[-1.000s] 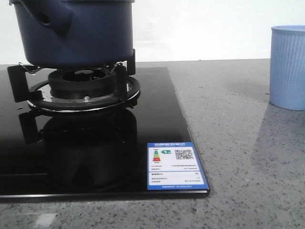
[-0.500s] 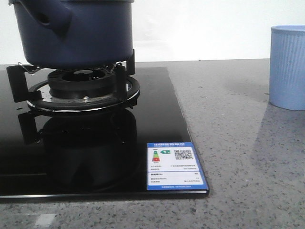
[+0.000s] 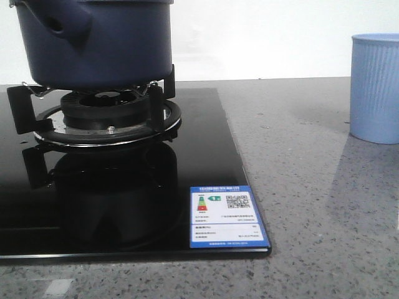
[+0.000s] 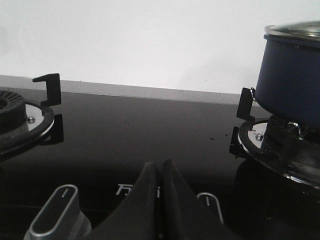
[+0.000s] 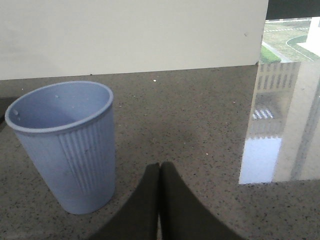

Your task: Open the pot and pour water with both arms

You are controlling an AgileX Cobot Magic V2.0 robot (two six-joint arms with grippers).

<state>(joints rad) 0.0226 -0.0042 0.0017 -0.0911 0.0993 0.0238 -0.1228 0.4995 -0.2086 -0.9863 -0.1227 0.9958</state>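
The dark navy-blue pot sits on the burner grate of the black glass stove, its handle socket with a round hole facing front left. In the left wrist view the pot carries a shiny lid. My left gripper is shut and empty, low over the stove's front, apart from the pot. A light-blue ribbed cup stands upright on the counter; it also shows in the right wrist view. My right gripper is shut and empty beside the cup. Neither gripper shows in the front view.
The black glass stove has a blue energy label at its front right corner. Two stove knobs sit at its front edge. A second burner lies further along. The grey speckled counter runs to a white wall.
The whole front view has shifted slightly left and up; the pot, stove and cup keep their places relative to each other.
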